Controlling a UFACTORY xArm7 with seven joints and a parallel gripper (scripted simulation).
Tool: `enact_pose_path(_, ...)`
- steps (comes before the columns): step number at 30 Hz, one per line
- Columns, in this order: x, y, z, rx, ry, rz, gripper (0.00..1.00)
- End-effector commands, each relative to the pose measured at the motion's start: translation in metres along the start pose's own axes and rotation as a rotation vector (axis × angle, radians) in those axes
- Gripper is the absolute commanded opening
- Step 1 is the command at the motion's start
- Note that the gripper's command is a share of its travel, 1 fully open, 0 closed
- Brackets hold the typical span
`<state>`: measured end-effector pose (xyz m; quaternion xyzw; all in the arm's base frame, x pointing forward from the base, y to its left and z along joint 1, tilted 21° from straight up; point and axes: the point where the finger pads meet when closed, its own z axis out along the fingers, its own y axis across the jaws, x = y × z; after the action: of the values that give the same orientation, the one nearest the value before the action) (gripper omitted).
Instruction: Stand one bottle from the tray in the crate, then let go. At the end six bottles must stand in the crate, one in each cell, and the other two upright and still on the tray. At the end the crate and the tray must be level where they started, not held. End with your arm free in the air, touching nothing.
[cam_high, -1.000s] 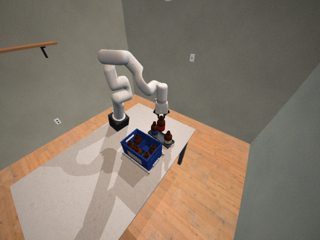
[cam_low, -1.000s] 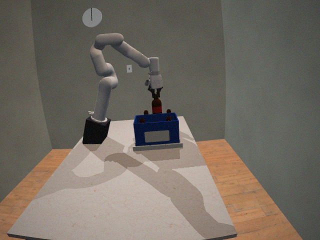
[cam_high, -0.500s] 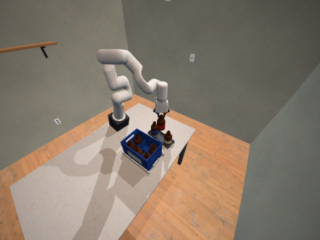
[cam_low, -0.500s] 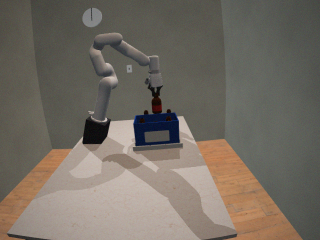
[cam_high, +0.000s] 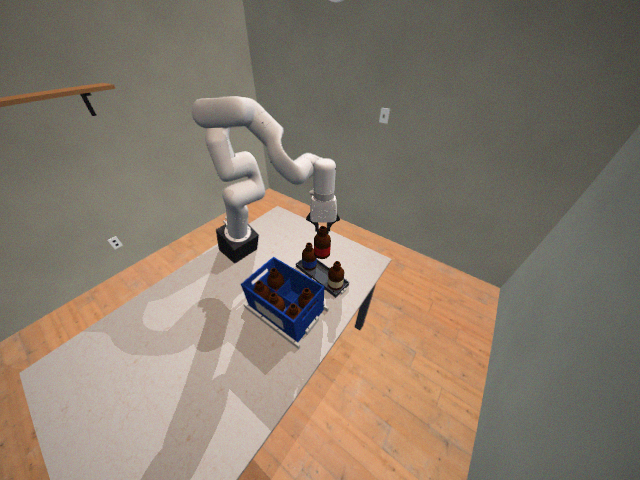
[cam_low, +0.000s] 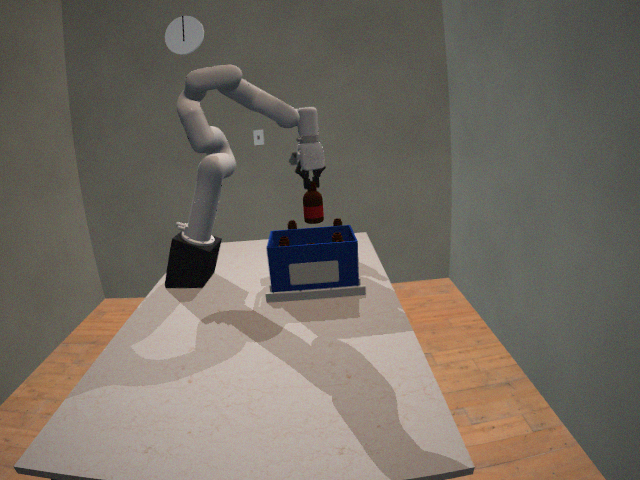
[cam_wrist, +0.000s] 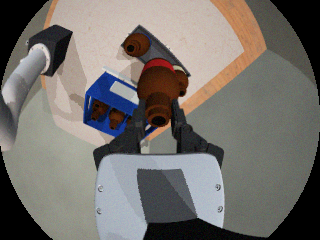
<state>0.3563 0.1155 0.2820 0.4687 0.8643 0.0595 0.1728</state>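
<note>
My gripper (cam_high: 322, 225) is shut on the neck of a brown bottle with a red label (cam_high: 322, 244) and holds it upright in the air above the dark tray (cam_high: 323, 277). The held bottle also shows in the exterior view (cam_low: 313, 206) and in the wrist view (cam_wrist: 159, 90). Two more brown bottles stand on the tray, one with a blue label (cam_high: 308, 256) and one with a white label (cam_high: 336, 275). The blue crate (cam_high: 283, 297) stands in front of the tray with several brown bottles in its cells. The middle cell of its far row looks empty.
The crate rests on a thin grey base plate (cam_low: 315, 293). The arm's black base (cam_high: 236, 241) stands at the table's far left. The table's right edge runs close beside the tray, with wooden floor beyond.
</note>
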Motion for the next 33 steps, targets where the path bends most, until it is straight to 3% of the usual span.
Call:
enact_pose_path(1, -0.0003, 0.0013, -0.0050, -0.004, -0.001, 0.000, 0.00)
enact_pose_path(33, -0.0003, 0.0012, -0.0114, -0.004, -0.001, 0.000, 0.00)
